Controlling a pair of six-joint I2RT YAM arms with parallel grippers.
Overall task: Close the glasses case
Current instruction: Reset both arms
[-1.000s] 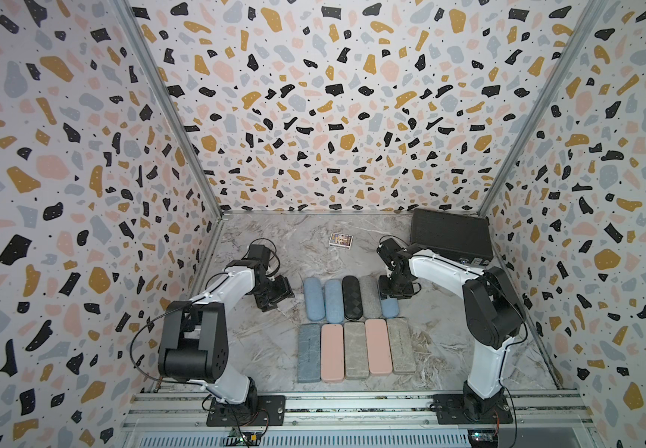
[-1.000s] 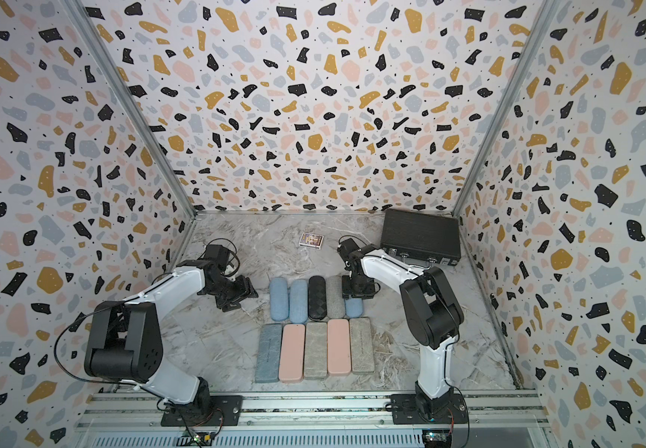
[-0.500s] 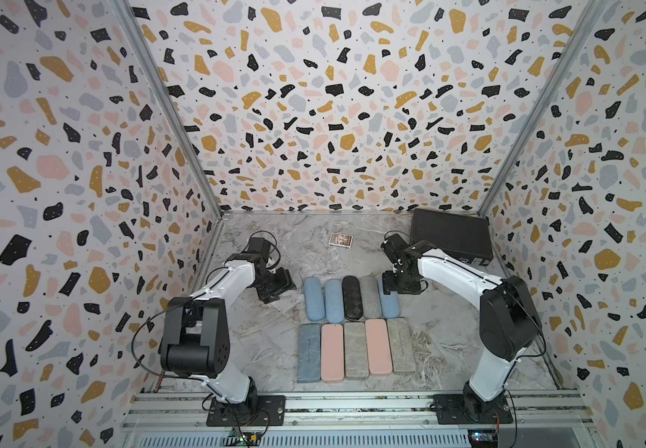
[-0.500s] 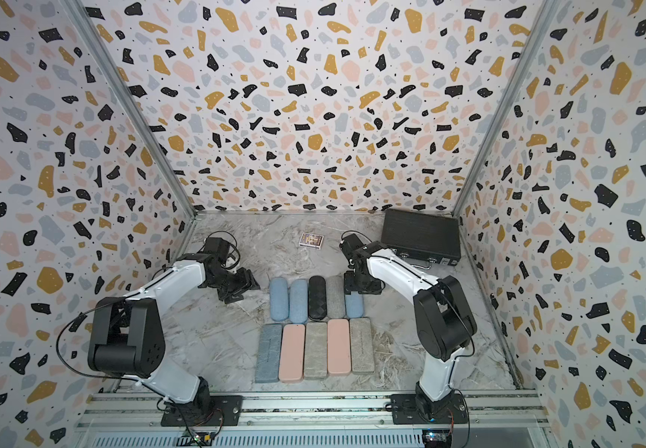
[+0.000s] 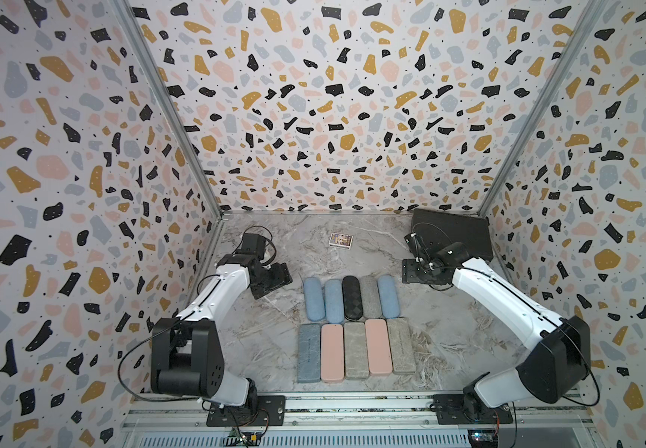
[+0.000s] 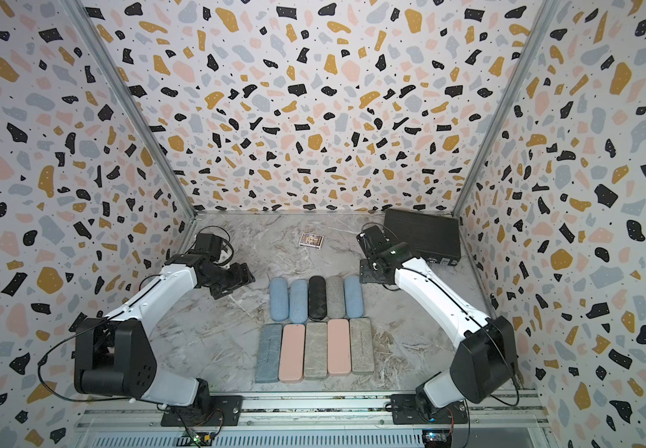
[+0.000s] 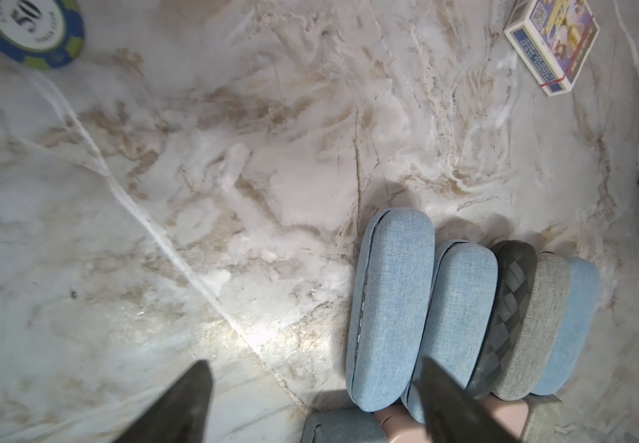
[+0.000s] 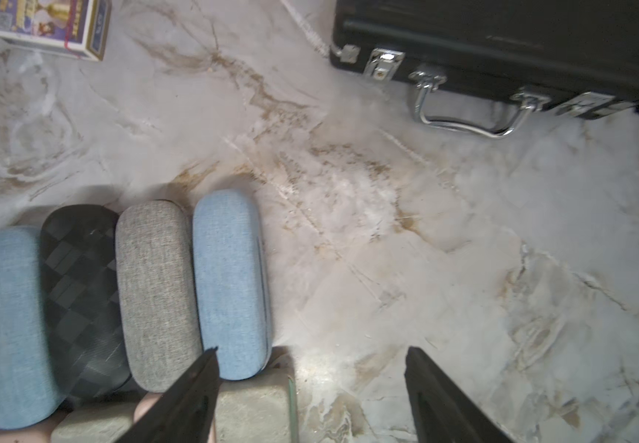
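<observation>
White left arm [image 5: 216, 294], right arm [image 5: 507, 306] angled inward beside glasses cases [image 5: 353, 298], fingers [image 7: 183, 406] of both spread empty

Wider-open left end effector [image 7: 314, 362], right end effector [image 8: 312, 349] clear of blue case [image 8: 229, 284]

Ten glasses cases [image 5: 352, 298] lie flat, side by side in two rows, all seemingly shut.

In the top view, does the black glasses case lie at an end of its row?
No, the black glasses case lies mid-row, between a blue case and a grey case.
</observation>
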